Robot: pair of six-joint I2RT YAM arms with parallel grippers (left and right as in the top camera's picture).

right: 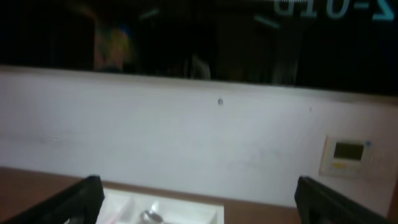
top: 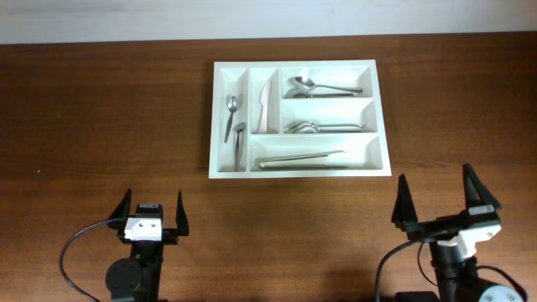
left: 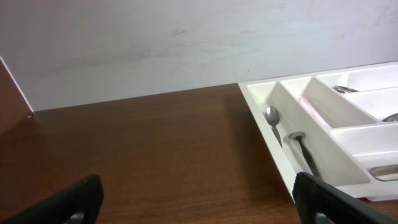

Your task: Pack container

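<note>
Even overhead light, soft shadows, right wrist view dim, blurred

Brown wooden table point(top: 101, 109); plain white wall point(left: 155, 43) behind; small wall panel point(right: 346, 155).

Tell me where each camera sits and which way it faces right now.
Overhead: above the table, looking straight down on the tray; left claw and right claw show at the bottom, open.
Left wrist: low over the table, facing the wall; tray's left end at right; own fingers in the bottom corners.
Right wrist: tilted higher, mostly wall; own fingers in the bottom corners.
All three share the tray.
</note>
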